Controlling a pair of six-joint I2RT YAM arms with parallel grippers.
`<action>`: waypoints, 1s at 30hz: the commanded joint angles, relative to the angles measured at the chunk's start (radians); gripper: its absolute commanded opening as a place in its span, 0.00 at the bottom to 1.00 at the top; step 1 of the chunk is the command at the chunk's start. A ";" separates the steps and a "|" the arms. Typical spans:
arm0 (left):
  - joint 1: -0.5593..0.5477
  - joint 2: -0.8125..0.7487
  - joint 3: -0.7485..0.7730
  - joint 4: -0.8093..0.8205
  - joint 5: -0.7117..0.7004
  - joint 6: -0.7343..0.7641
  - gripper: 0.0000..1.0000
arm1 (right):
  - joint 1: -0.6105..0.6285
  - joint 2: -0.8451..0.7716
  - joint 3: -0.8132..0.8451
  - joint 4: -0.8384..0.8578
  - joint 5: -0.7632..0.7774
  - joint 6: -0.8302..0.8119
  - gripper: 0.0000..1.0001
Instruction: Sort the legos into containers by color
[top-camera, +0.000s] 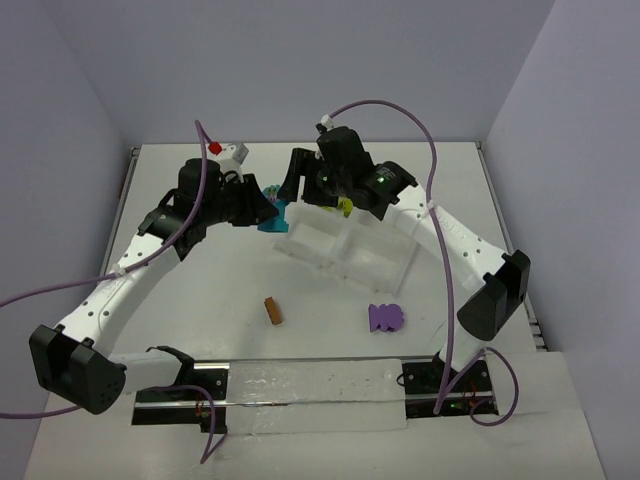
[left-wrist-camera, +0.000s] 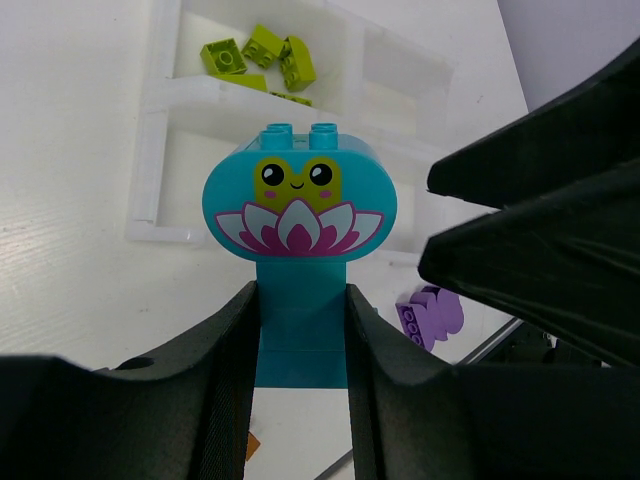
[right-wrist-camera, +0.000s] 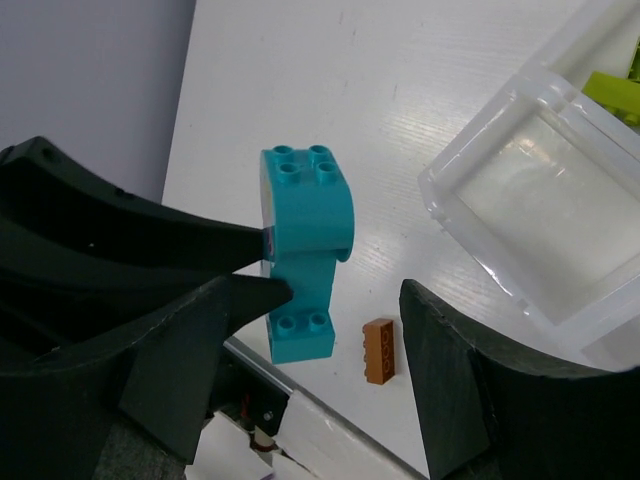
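The left pincer (left-wrist-camera: 300, 325) pinches the narrow stem of a teal lego (left-wrist-camera: 300, 200), held in the air just beside the tray (top-camera: 300, 246), off its left corner. The left wrist view most clearly shows the printed frog and flower on the lego's broad head. The right wrist view shows its plain back and four studs. The right pincer (top-camera: 296, 192) is spread wide, hovering at the tray's far-left edge close to the teal lego. The lego's long axis runs crosswise to the left pincer's fingers, top studs pointing up and to the back. Lime legos (left-wrist-camera: 258, 55) lie in one tray compartment. An orange-brown lego (top-camera: 272, 311) and a purple one (top-camera: 385, 317) lie on the white counter (top-camera: 200, 330), nearer than the tray. Pale grey-violet walls (top-camera: 300, 70) stand behind the tray.
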 joint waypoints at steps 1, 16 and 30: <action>-0.008 -0.028 0.025 0.063 0.026 0.003 0.00 | -0.020 0.012 0.050 0.037 -0.019 0.032 0.76; -0.011 -0.046 0.045 0.032 0.036 0.021 0.00 | -0.029 0.110 0.069 0.131 -0.186 0.066 0.46; -0.011 -0.066 -0.073 -0.043 0.094 0.078 0.00 | -0.126 -0.045 -0.080 0.236 -0.134 0.089 0.00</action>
